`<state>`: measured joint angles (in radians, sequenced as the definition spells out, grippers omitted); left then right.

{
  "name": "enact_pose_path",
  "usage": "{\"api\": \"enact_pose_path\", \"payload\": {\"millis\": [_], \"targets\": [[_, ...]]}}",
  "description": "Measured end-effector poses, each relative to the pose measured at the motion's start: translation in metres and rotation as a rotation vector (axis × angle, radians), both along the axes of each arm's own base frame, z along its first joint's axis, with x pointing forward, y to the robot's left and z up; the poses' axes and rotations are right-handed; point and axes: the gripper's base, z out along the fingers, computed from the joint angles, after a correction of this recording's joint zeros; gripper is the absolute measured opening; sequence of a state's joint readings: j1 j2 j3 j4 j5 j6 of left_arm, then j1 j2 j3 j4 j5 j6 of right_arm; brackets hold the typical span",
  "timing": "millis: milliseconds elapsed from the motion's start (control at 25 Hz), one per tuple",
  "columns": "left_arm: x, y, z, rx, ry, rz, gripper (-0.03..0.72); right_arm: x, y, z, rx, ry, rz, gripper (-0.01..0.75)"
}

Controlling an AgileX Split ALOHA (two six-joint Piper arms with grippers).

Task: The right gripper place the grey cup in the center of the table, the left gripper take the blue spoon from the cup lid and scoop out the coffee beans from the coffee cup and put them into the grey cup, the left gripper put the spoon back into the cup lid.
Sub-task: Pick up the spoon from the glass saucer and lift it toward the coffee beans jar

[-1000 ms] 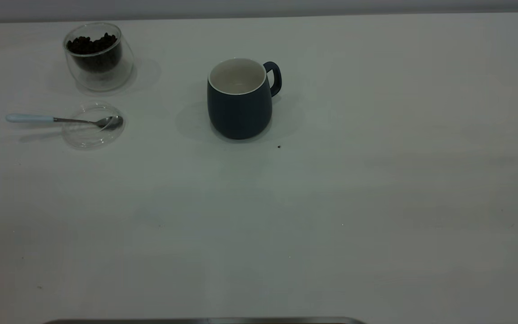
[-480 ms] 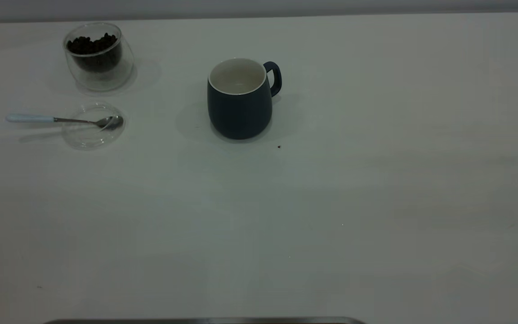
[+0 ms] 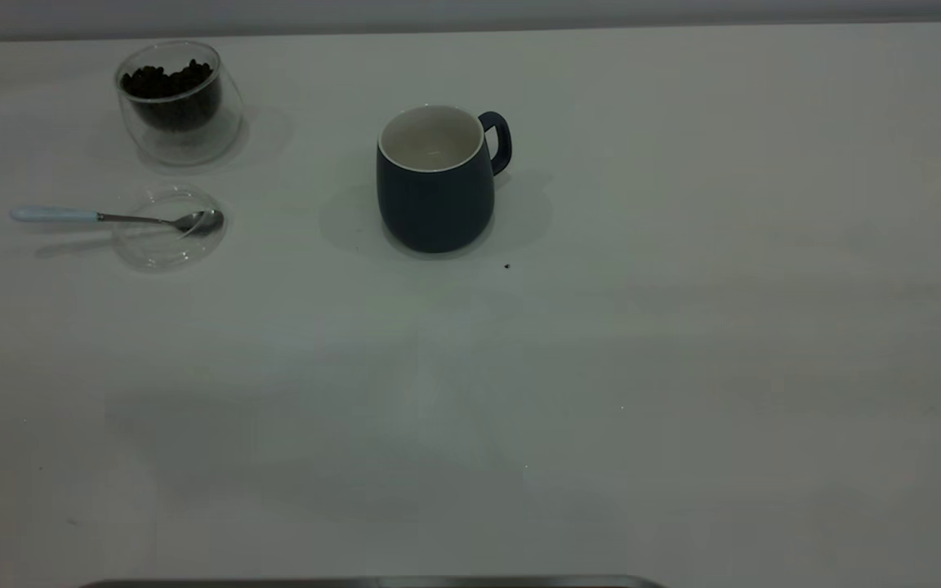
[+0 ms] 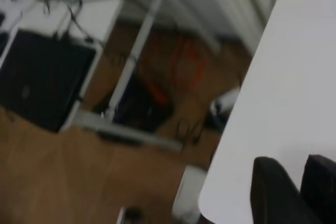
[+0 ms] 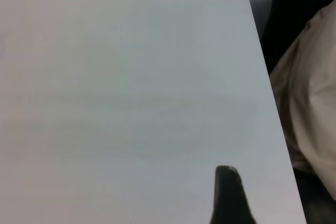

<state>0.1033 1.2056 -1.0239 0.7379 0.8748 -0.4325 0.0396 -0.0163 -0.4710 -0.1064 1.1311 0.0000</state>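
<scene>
Your left gripper (image 4: 295, 192) shows only in its own wrist view, two dark fingers (image 4: 270, 195) with a narrow gap between them and nothing held, poised over a rounded corner of the table (image 4: 294, 77) with floor and cabling beyond the edge. Your right gripper (image 5: 228, 198) shows as one dark fingertip above bare tabletop close to the table's edge, with pale cloth beyond it; you cannot tell how far it is open.

The exterior view shows neither arm, but it gives you what the wrist cameras miss. The grey cup (image 3: 436, 184) stands upright near the middle, handle toward the right, with wide free surface in front of it and to its right. At far left the coffee cup (image 3: 180, 102) holds the coffee beans (image 3: 167, 82), close to the far edge. Nearer you, the cup lid (image 3: 168, 229) lies flat with the blue spoon (image 3: 111, 217) across it, bowl on the lid, handle reaching out leftward.

Compared with a second ago, every object sits where it did.
</scene>
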Motion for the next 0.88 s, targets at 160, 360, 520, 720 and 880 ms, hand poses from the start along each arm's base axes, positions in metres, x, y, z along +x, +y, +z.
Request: {"api": "enact_pose_path", "payload": {"millis": [160,360,520,720,880], "targets": [[0.087,0.001,-0.049,-0.128,0.172,-0.019,0.1,0.0,0.0,0.0,0.0,0.0,0.0,0.453],[0.166,-0.011,-0.124,-0.409,0.44,-0.107,0.024,0.0,0.0,0.0,0.0,0.0,0.0,0.453],[0.197,-0.02,-0.151,-0.569,0.573,-0.164,0.022,0.0,0.0,0.0,0.0,0.0,0.0,0.453],[0.203,-0.023,-0.134,-0.6,0.553,-0.197,0.022,0.0,0.0,0.0,0.0,0.0,0.0,0.453],[0.195,-0.028,-0.099,-0.617,0.471,-0.237,0.022,0.0,0.0,0.0,0.0,0.0,0.0,0.453]]}}
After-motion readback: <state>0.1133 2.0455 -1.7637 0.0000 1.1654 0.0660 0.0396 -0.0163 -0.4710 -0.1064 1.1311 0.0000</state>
